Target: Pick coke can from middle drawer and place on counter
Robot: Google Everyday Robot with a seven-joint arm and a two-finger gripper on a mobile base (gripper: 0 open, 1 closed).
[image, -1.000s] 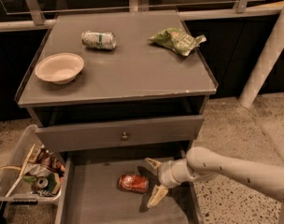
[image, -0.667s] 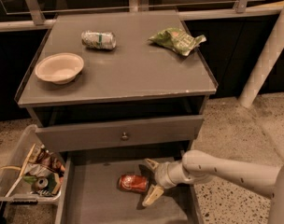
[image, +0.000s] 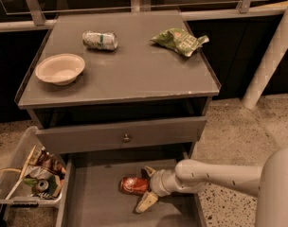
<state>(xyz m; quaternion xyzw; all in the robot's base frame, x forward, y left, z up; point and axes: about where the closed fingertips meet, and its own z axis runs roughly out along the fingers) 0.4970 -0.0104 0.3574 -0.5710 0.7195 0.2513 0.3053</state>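
Note:
The coke can, red and lying on its side, rests on the floor of the open middle drawer at the bottom of the view. My gripper reaches in from the right, open, one cream finger above the can's right end and the other below it, the can's end between them. The counter is the wide grey top above.
On the counter lie a silver-and-green can, a cream bowl at the left, and a green crumpled bag at the back right. A closed drawer front with a knob overhangs the drawer. A bin of trash stands at the left.
My arm has pushed left, bringing the gripper's fingers up to and around the right end of the coke can. The can has not moved.

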